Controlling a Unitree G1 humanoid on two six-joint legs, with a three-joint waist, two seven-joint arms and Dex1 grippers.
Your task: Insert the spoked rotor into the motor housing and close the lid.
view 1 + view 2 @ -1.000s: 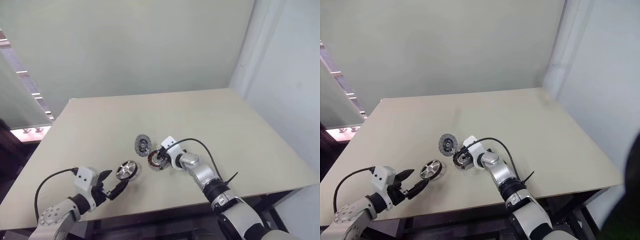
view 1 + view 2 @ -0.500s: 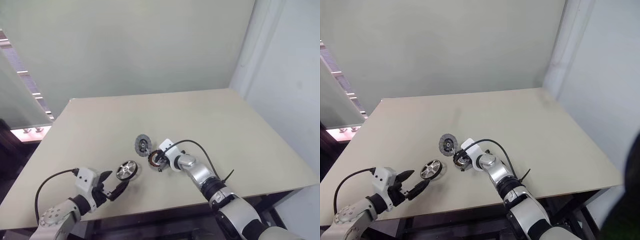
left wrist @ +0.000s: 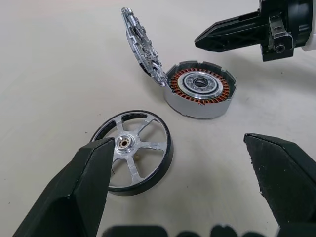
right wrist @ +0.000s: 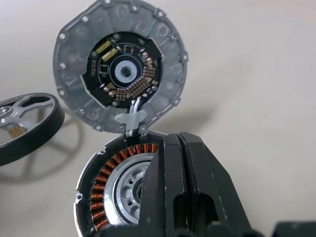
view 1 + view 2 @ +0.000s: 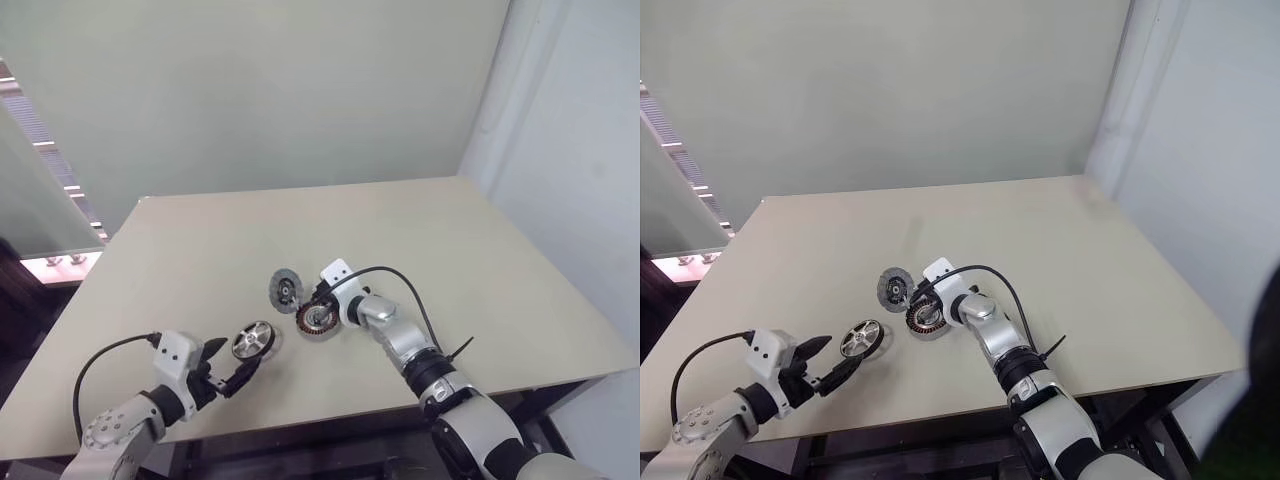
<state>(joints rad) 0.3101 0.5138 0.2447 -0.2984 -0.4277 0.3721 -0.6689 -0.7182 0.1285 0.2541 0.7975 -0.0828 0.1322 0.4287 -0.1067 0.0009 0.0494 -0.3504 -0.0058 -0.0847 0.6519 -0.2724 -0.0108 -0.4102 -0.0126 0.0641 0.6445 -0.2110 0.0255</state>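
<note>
The spoked rotor (image 5: 253, 340), a shiny silver wheel, lies tilted on the table just ahead of my open left gripper (image 5: 232, 362), whose fingers (image 3: 74, 197) stand wide apart with nothing between them. To its right sits the motor housing (image 5: 317, 319), a round cup with copper windings around a silver hub (image 3: 200, 89). The lid (image 5: 286, 289) stands tilted up at the housing's far-left rim, joined to it by a small tab, its inner face (image 4: 121, 71) showing a circuit board. My right gripper (image 5: 318, 298) is shut, empty, and hovers just over the housing, pointing toward the lid.
The beige table (image 5: 420, 230) stretches wide behind and to the right of the parts. Its front edge runs close beneath my left arm. A black cable (image 5: 400, 285) loops off my right wrist above the tabletop.
In the last half second my shut right gripper has risen and moved a little farther out over the housing. The left gripper, rotor, housing and lid have stayed put.
</note>
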